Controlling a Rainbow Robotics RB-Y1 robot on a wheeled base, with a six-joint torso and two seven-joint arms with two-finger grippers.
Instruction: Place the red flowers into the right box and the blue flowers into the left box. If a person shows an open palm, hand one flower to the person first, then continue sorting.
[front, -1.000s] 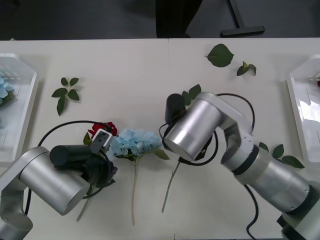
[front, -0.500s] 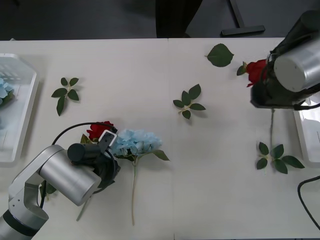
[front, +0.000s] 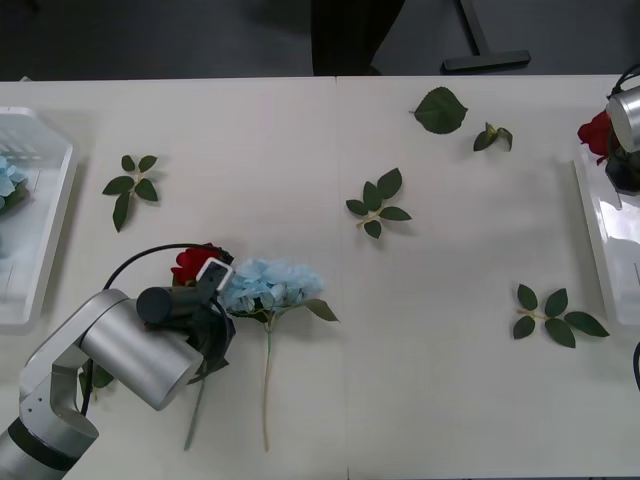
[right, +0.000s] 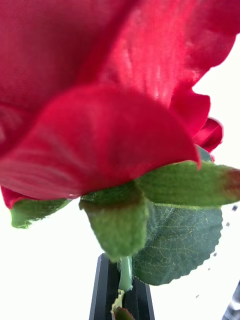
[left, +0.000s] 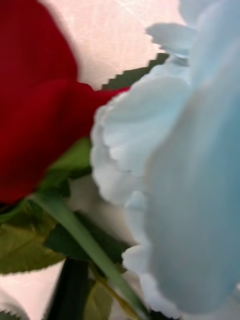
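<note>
One of the red flowers (front: 595, 131) hangs at the far right over the rim of the right box (front: 598, 232), my right gripper (front: 622, 150) shut on its stem. Up close, the bloom (right: 100, 85) looms above the thin stem (right: 125, 272) pinched in my right gripper (right: 124, 295). My left gripper (front: 212, 295) sits low at the front left, between another red rose (front: 190, 262) and a blue flower (front: 270, 284) lying on the table. The rose (left: 35, 125) and the hydrangea (left: 180, 165) crowd the left wrist view. The left box (front: 45, 235) holds a blue flower (front: 8, 182).
Loose green leaf sprigs lie scattered: one far left (front: 132, 185), one mid-table (front: 378, 205), two at the back (front: 440, 110) (front: 492, 137), one near the right box (front: 555, 318). The table's front edge runs just below the flower stems.
My right arm carried its red rose further right, from mid-right to the right box's rim. Under the left gripper the rose's stem end has swung right; the hydrangea has stayed put.
</note>
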